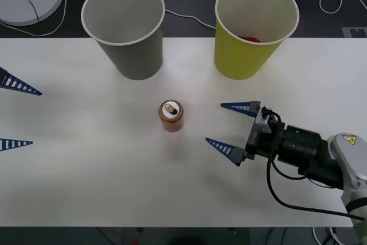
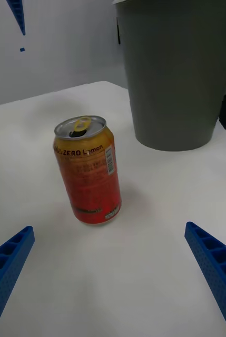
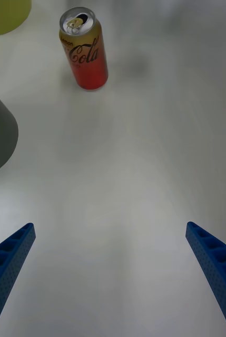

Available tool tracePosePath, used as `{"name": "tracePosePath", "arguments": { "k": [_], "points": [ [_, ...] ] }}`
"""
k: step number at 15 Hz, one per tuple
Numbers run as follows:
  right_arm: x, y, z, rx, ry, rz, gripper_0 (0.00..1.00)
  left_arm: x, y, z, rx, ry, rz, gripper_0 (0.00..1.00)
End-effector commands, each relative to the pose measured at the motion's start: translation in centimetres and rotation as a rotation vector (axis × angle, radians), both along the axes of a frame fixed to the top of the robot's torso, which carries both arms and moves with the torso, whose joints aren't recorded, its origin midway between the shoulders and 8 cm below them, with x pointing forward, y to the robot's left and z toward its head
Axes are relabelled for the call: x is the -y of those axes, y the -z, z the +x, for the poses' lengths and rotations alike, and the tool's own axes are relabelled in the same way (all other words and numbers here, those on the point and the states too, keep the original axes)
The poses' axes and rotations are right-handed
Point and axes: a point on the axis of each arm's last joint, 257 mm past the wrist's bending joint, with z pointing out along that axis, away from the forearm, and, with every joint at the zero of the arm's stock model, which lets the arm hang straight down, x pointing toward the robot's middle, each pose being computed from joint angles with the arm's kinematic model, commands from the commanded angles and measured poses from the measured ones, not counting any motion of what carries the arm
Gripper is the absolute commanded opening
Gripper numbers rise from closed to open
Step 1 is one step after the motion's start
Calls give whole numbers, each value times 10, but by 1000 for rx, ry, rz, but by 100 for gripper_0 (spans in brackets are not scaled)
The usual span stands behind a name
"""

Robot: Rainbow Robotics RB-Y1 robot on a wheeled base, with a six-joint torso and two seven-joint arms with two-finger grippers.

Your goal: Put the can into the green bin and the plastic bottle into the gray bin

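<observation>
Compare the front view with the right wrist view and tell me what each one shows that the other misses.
Front view only: the green bin with something red inside and the right arm. Right wrist view only: the can's barcode and "ZERO Lemon" print. Both: the upright can on the table, the gray bin, part of the left hand, and the right hand, open and clear of the can.

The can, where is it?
In the front view the can stands upright mid-table, before the gray bin, just left of the open right claw.
</observation>
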Motion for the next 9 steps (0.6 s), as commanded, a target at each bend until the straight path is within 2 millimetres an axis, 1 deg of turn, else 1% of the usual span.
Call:
{"name": "tracePosePath", "arguments": {
  "k": [1,4,5,9],
  "points": [
    [-14,8,8,26,-12,-10,100,0,0,0,0,0,0,100],
    [-30,14,18,51,-20,-17,100,0,0,0,0,0,0,100],
    [-33,16,19,49,-23,-19,100,0,0,0,0,0,0,100],
    [-58,20,25,57,-10,-29,100,0,0,0,0,0,0,100]
  ]
}}
